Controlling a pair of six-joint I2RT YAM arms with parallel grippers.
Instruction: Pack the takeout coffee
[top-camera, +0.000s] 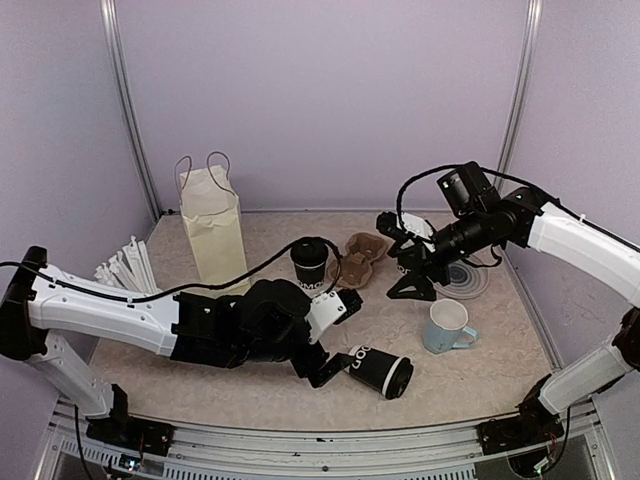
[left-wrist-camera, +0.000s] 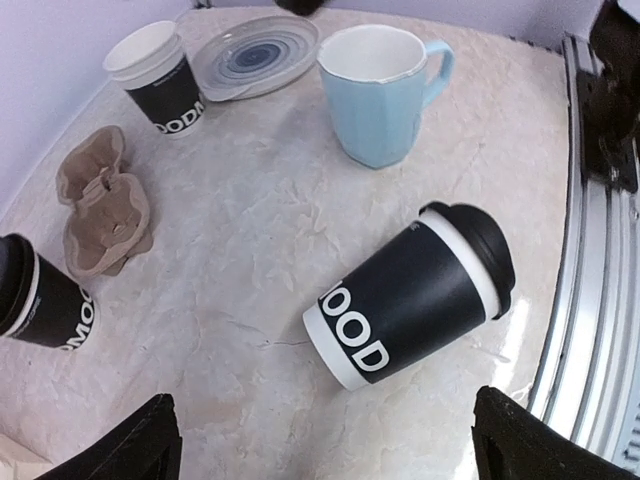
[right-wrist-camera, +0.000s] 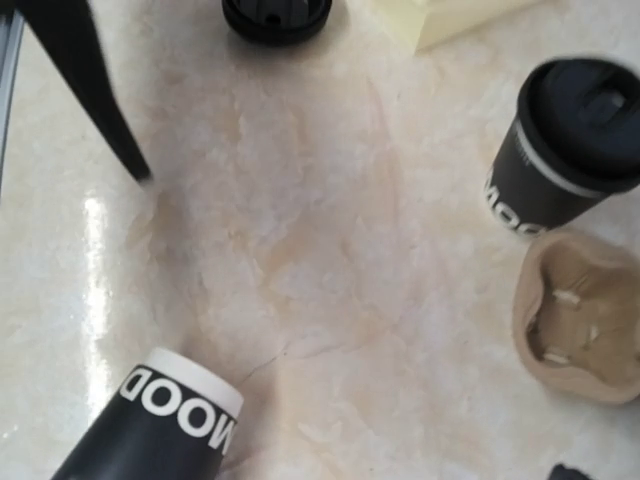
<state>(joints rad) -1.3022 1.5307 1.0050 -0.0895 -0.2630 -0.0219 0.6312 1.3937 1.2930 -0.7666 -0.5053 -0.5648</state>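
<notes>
Pick-up stage, nothing packed yet. My left end effector spread wide above and short of tipped lidded cup, lower centre of overhead frame, not touching. Right end effector apart too, empty. Next, I reckon: square grip across cup, then into cardboard carrier, wells empty. Second lidded cup upright beside it. Paper bag insides hidden.

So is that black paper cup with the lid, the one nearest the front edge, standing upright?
No, the black paper cup with white lettering lies on its side on the beige marbled tabletop.
</notes>
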